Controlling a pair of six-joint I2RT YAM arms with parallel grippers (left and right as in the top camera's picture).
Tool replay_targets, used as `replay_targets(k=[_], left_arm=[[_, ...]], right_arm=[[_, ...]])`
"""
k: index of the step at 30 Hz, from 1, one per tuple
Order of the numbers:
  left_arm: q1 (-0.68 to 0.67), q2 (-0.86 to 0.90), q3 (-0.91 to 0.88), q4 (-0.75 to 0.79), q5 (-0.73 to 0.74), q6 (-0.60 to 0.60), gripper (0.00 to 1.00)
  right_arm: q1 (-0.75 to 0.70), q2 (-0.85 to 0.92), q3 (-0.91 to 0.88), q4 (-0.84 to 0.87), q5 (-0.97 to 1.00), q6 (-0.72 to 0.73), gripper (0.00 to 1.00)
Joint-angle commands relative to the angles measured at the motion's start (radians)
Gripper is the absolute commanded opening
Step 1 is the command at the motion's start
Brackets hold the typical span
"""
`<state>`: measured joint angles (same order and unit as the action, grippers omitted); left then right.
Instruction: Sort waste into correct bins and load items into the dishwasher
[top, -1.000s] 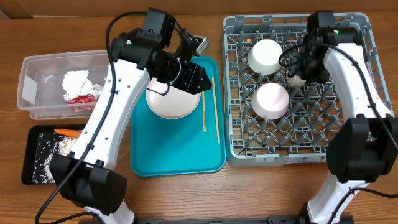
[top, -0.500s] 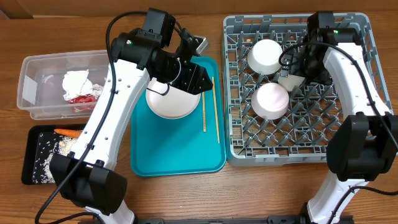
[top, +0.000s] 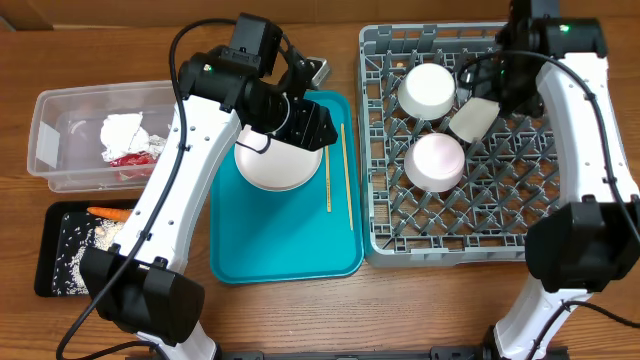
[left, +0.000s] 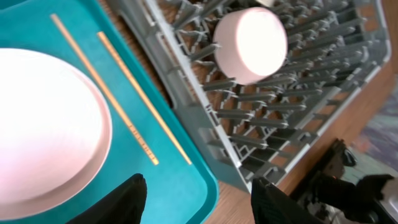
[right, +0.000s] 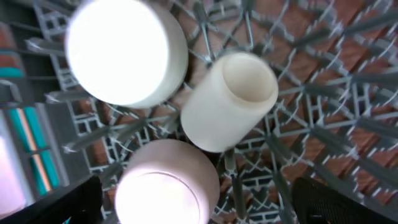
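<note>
Currently the left gripper (left: 200, 200) hangs over the teal tray (top: 285, 240), at the right edge of the pink plate (top: 275, 165). Its jaws stand moderately apart with nothing between them. The plate lies flat on the teal tray. Two thin sticks (top: 346, 170) lie on the tray just to the right of the plate, running roughly parallel to each other.

The right gripper (right: 204, 200) hangs above the upper part of the grey rack (top: 440, 250). Its jaws are wide apart and hold nothing. Directly below it, the white cup (right: 227, 109) lies on its side on the pegs, with its open mouth facing away from the bowls. The cup is not touched by either finger.

Two bowls rest upside down in the rack. The upper bowl (top: 427, 90) sits near the back wall; the lower bowl (top: 437, 162) sits toward the middle. The cup lies just beside both, on their right.

At the left of the table (top: 100, 40), the clear tub (top: 80, 100) contains the white napkin (top: 124, 130) and the red wrapper (top: 132, 157), which touch each other. In front of the tub, the black tray (top: 42, 255) contains the carrot (top: 107, 212) near its back edge and scattered rice (top: 75, 250). Whether peanut scraps lie among the rice cannot be told.
</note>
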<state>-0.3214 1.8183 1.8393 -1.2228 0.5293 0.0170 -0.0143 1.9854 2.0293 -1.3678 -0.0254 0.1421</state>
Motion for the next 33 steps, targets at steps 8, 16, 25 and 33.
replay_targets(k=[8,16,25,33], left_arm=[[-0.006,0.013,0.013,-0.015,-0.056,-0.032,0.57],[-0.006,0.013,0.013,-0.015,-0.066,-0.033,0.57],[-0.006,0.013,0.013,-0.018,-0.066,-0.032,0.57],[-0.006,0.013,0.013,-0.018,-0.066,-0.032,0.57]], right_arm=[[-0.058,0.006,-0.047,0.166,0.076,-0.037,0.04],[-0.078,0.103,-0.08,0.216,0.064,-0.034,0.04],[-0.078,0.125,-0.087,0.208,0.023,-0.034,0.04],[-0.078,0.125,-0.087,0.098,-0.071,-0.035,0.04]])
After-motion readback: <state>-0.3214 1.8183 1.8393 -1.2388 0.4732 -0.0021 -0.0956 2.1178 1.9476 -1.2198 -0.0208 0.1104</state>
